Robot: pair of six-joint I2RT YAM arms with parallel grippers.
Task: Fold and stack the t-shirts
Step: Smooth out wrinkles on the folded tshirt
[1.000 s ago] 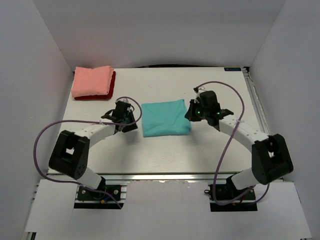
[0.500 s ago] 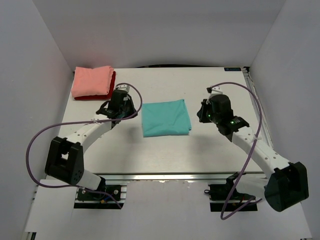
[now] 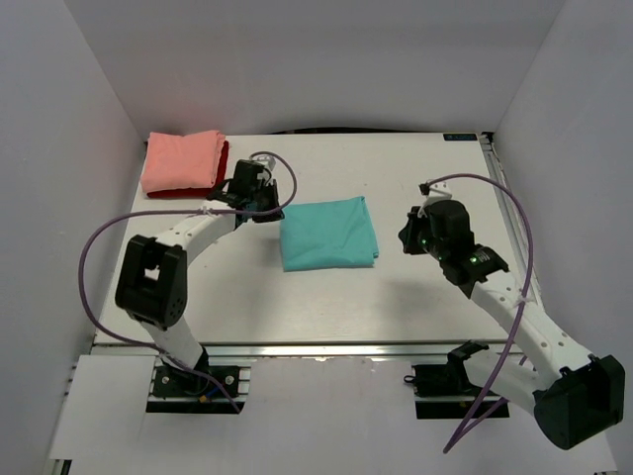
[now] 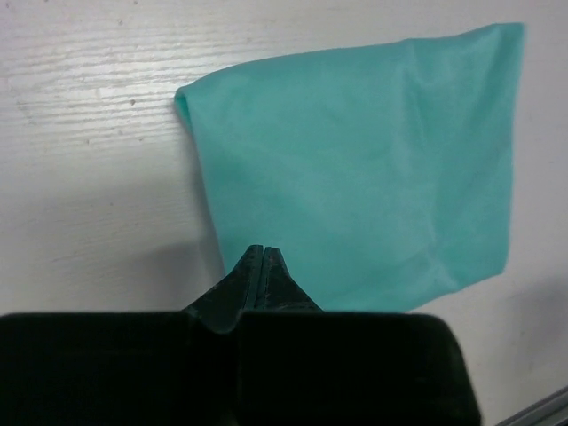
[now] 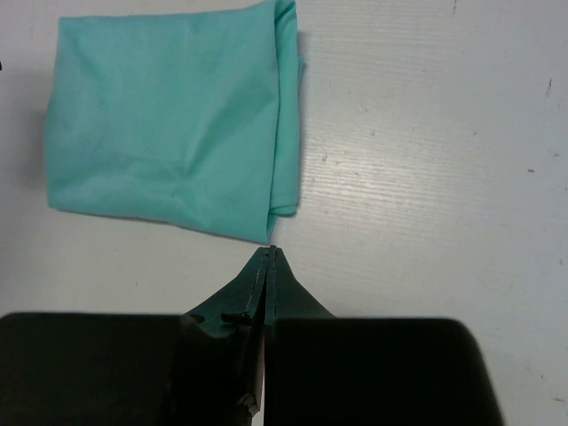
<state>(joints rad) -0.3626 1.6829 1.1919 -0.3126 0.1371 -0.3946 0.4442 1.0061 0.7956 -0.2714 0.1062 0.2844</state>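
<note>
Top external: left gripper (image 3: 265, 206) has risen toward the teal shirt's far left corner and right gripper (image 3: 410, 236) has drawn back, both pinched together, empty. Folded teal shirt (image 3: 328, 233) lies between them, probably ready for stacking on the pink shirt (image 3: 181, 161).

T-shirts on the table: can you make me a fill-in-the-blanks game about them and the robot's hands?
The stack in the far left corner holds ____ shirts.
Its top shirt is ____.
The teal shirt lies ____ the left gripper and the right gripper.
Both grippers are ____.
Missing words: two, pink, between, shut.
</note>
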